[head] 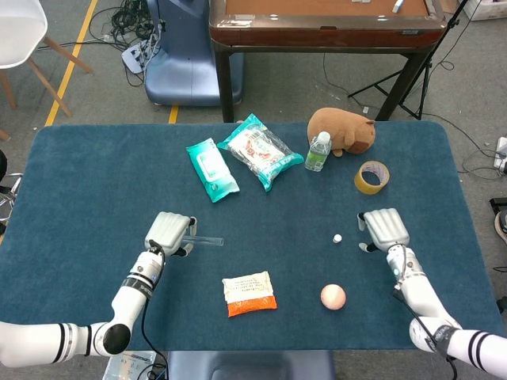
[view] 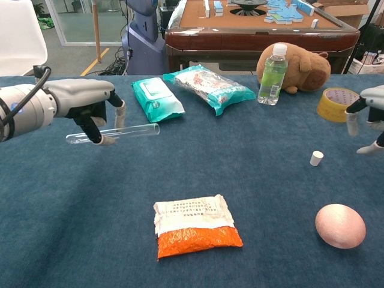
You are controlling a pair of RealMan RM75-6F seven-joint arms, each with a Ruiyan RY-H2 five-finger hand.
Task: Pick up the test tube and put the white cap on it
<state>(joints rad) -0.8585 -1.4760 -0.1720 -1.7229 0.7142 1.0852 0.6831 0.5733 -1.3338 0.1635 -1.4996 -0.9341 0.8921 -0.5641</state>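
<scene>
A blue-covered counter (head: 95, 174) held a scatter of objects. The left robot hand (view: 90, 102) pinched a clear test tube (view: 123, 131) around its middle, holding it level above the counter, its open end pointing toward the middle. The right robot hand (head: 383, 228) hovered over the right side of the counter with its fingers spread and nothing in them, just beside the small white cap (head: 337, 237), which stood on the counter, apart from the fingers. Near the front lay an orange-and-white snack packet (view: 195, 226) and a pink egg-shaped ball (view: 340, 225). Toward the back sat a pack of wet wipes (head: 211, 169), a teal snack bag (head: 261, 150), a small water bottle (head: 318, 151), a brown plush animal (head: 342, 131) and a roll of yellow tape (head: 371, 176).
</scene>
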